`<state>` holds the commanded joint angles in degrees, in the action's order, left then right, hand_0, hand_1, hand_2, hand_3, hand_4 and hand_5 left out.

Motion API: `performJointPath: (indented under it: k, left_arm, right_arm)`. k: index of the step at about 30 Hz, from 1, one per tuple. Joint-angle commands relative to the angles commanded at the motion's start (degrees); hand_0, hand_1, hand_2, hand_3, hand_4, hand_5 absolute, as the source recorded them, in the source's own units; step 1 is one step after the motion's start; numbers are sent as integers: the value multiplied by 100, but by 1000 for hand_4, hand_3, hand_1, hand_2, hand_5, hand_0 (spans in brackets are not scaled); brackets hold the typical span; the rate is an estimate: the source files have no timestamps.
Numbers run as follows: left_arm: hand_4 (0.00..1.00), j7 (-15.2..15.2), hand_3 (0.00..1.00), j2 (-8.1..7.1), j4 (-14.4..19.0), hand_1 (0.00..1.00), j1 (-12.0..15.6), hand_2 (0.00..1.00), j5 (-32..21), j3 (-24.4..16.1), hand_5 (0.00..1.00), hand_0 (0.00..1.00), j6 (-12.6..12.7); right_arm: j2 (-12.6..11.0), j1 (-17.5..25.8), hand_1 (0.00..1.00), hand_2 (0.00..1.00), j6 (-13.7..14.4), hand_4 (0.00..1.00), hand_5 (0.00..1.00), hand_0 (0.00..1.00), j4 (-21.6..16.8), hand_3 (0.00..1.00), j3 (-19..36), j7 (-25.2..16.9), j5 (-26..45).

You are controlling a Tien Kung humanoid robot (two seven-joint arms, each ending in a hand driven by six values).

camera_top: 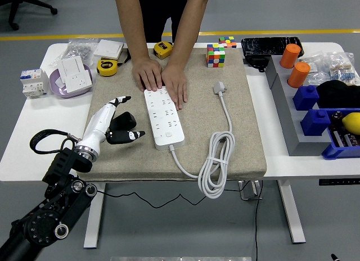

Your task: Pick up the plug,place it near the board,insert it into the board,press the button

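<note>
While a person [163, 13] leans in from the far side w/ both hands [163, 78] flat on the far end of the power strip, the white table [34, 143] carries a beige mat [225, 120] across its middle. Right of the mat sit a grey tray [284, 112], blue bins [320, 117] & two orange cylinders [295, 64]. Power strip [164, 119] lies lengthwise on the mat, its cord [216, 160] coiled over the near edge and running up to the plug [219, 88], which lies loose on the mat, right of the strip, apart from it. Left hand [115, 126] hovers over the mat just left of the strip, fingers loosely curled, nearly wide open, holding nothing. Smaller bits at the far edge: cube puzzle [215, 55], yellow tape measures [107, 67].
</note>
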<state>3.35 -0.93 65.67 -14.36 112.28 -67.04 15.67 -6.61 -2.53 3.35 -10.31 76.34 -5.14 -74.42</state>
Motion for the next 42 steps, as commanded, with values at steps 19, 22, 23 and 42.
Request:
performJointPath:
  k: [19, 22, 23, 42]
  left_arm:
    - [998, 273, 770, 93, -786, 839, -242, 785, 638, 225, 153, 834, 841]
    - [998, 274, 710, 93, -828, 736, -267, 690, 644, 251, 152, 736, 880]
    - [998, 271, 710, 93, -864, 736, -287, 690, 645, 265, 152, 736, 900]
    - [964, 153, 615, 93, -1286, 700, -478, 628, 739, 331, 158, 686, 1025]
  right_arm:
    - [-9, -2, 855, 796, 0, 998, 998, 943, 0, 799, 5, 6, -14]
    - [-14, -2, 854, 795, 1, 998, 998, 943, 0, 799, 6, 7, -15]
    - [-17, -3, 854, 795, 2, 998, 998, 943, 0, 799, 6, 7, -17]
    - [-37, -3, 854, 795, -3, 998, 998, 943, 0, 799, -29, 5, -34]
